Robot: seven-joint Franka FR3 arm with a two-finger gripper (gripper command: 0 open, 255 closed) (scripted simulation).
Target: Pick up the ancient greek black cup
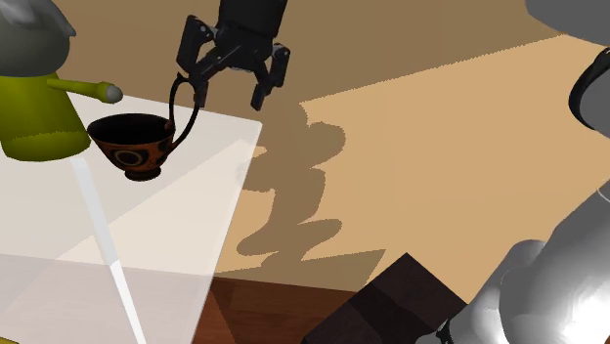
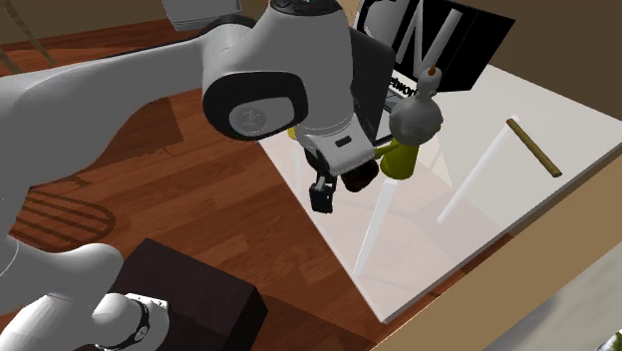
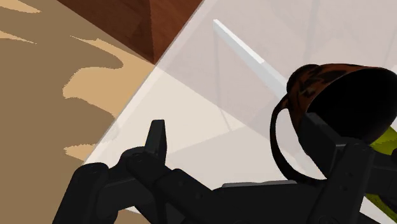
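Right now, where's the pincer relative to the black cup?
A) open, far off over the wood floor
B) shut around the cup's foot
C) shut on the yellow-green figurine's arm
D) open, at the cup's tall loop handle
D: the pincer has its fingers standing apart, and in the wrist view the loop handle of the cup sits between them.

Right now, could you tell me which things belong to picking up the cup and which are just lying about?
For the job: black cup with orange-brown pattern; gripper, open beside its handle.
Lying about: olive figurine with grey top; brown stick; laptop with black-and-white screen.
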